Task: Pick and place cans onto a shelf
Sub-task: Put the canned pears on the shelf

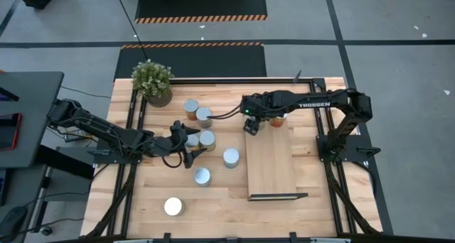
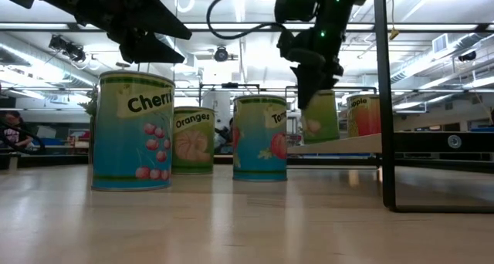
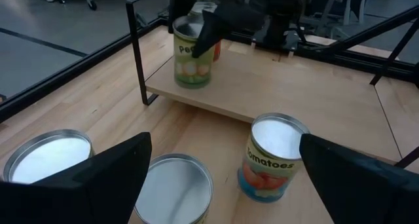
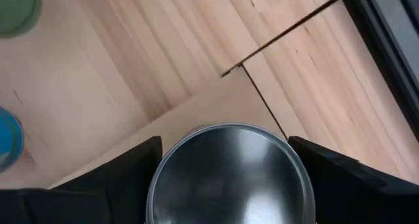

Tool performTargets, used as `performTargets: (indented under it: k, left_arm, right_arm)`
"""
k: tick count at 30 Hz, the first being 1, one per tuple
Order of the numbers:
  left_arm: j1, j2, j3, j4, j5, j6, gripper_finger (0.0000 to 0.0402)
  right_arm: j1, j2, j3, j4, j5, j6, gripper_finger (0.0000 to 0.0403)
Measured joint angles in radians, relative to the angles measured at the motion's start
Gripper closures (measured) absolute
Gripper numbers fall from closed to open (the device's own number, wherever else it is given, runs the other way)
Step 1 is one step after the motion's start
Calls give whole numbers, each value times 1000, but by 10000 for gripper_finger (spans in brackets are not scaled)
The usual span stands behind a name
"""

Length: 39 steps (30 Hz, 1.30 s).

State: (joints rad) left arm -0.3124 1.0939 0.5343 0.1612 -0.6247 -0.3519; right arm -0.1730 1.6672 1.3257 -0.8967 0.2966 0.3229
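R gripper (image 1: 251, 127) sits at the shelf's (image 1: 274, 173) far-end corner, fingers (image 4: 111, 175) spread wide either side of a green can (image 3: 192, 61) standing upright (axis vertical) on the board; whether they press it I can't tell. An orange can (image 1: 278, 119) stands just beside, so little side room there; rest of the shelf is open. L gripper (image 1: 190, 149) hangs fully open, empty, over the can cluster (image 1: 207, 138) on the counter (image 1: 220, 207), nearer those.

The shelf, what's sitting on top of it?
Two cans stand at one end of the shelf: a green-labelled can beneath the right gripper, and an orange can beside it, mostly hidden by the arm. The rest of the board is bare.
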Motion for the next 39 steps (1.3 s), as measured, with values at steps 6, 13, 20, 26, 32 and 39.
performTargets:
  k: [6,13,20,26,32,39]
  left_arm:
    - [0,0,0,0,0,0,6]
    - [0,0,0,0,0,-1,6]
    - [0,0,0,-1,0,-1,6]
    - [0,0,0,-1,0,-1,6]
    - [0,0,0,-1,0,-1,6]
    - [0,0,0,-1,0,-1,6]
  right_arm:
    - [-15,1,-16,35,-10,-7,48]
    - [-14,0,-16,44,-10,-12,43]
    - [-9,-28,-15,48,14,-19,43]
    - [5,-44,-15,44,24,-19,43]
    - [13,-45,-15,43,27,-19,43]
    - [13,-45,-15,41,31,-19,43]
